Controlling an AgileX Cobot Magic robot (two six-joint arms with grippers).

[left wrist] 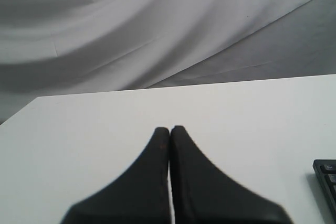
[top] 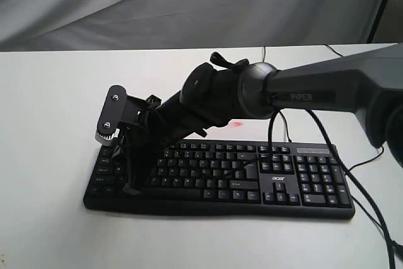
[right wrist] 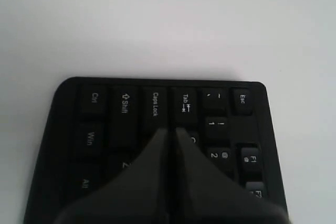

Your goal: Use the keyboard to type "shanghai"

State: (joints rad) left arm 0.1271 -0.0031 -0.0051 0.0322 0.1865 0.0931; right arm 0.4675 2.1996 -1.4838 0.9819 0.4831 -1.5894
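The black keyboard (top: 252,181) lies across the white table (top: 50,124), with its number pad and "acer" logo toward the right. My right arm reaches across it to its left end. The right gripper (top: 131,187) points down there, shut with nothing held. In the right wrist view its closed fingertips (right wrist: 170,129) sit just over the keys beside Caps Lock and Tab on the keyboard (right wrist: 126,103); whether they touch a key I cannot tell. My left gripper (left wrist: 169,128) is shut over bare table, with a keyboard corner (left wrist: 326,174) at the frame edge. It is out of the exterior view.
Black cables (top: 388,244) trail off the table's right side behind the keyboard. A small pink mark (top: 237,124) lies on the table behind the keys. A grey cloth backdrop (top: 126,4) hangs beyond the far table edge.
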